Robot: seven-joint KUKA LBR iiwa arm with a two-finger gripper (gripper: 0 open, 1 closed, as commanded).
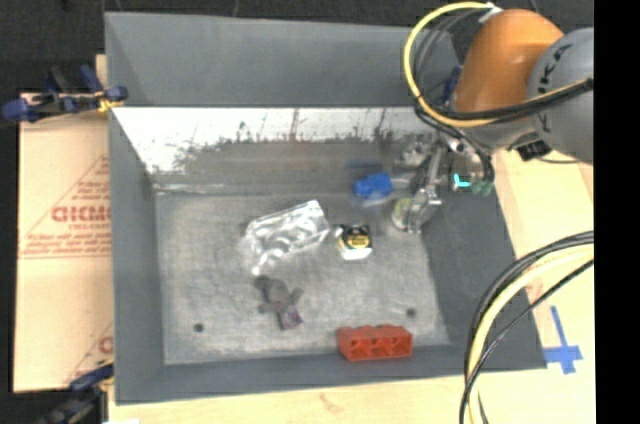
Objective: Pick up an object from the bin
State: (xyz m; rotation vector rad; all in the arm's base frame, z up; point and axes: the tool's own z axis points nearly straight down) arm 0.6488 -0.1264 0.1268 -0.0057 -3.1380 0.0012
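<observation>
My gripper (pixel 412 212) hangs low at the bin's far right, its metal fingers pointing down towards the floor. A small blue object (pixel 372 186) lies just to its left, near the back wall. A small white and black thing with a yellow spot (pixel 353 242) sits a little in front and to the left of the fingertips. Nothing shows between the fingers.
A crumpled clear plastic bag (pixel 286 233) lies mid-bin. A small dark purplish figure (pixel 281 303) is in front of it. A red block with holes (pixel 375 343) rests by the near wall. The arm and its orange cover reach in from the right.
</observation>
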